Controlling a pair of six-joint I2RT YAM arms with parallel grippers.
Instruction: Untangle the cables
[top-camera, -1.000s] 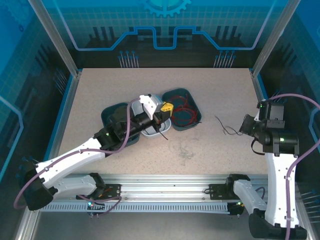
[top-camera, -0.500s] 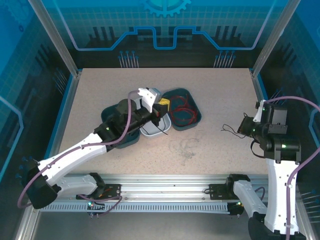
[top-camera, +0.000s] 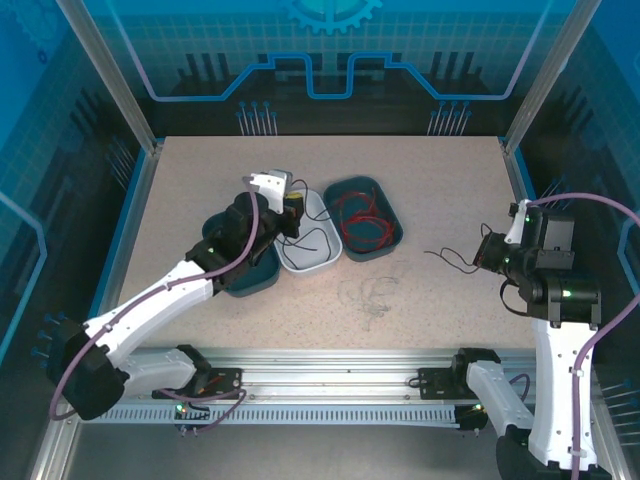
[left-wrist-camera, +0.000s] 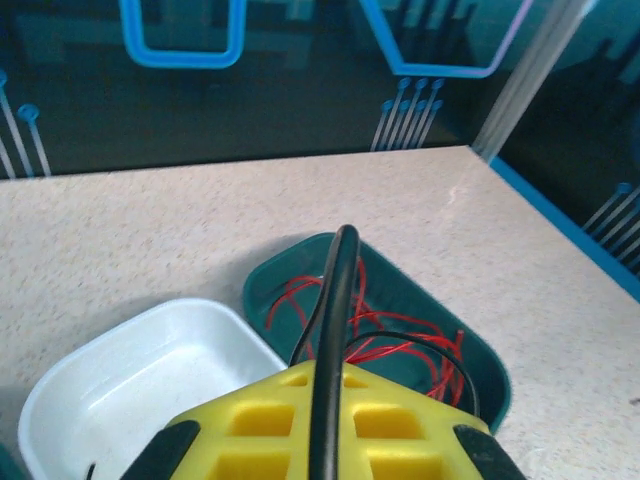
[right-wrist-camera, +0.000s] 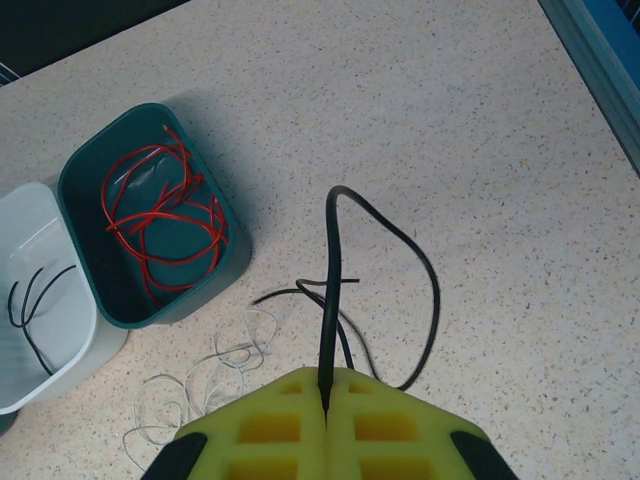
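My right end effector (right-wrist-camera: 325, 385) is clamping a thin black cable (right-wrist-camera: 333, 260) over the speckled beige surface (right-wrist-camera: 480, 150), near tangled white wire (right-wrist-camera: 200, 385). Farther off, my left end effector (left-wrist-camera: 325, 400) is gripping a second black cable (left-wrist-camera: 335, 300) over a white plastic tray (left-wrist-camera: 150, 370).

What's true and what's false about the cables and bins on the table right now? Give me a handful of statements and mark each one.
1. The red cables lie inside the teal bin. True.
2. The white tray holds red cables. False: it holds a short black strand.
3. The right tool is shut on a black cable. True.
4. The thin white cable sits inside a bin. False: it lies loose on the table, beside the teal bin.
5. The left tool is open and empty. False: it is shut on a second black cable.
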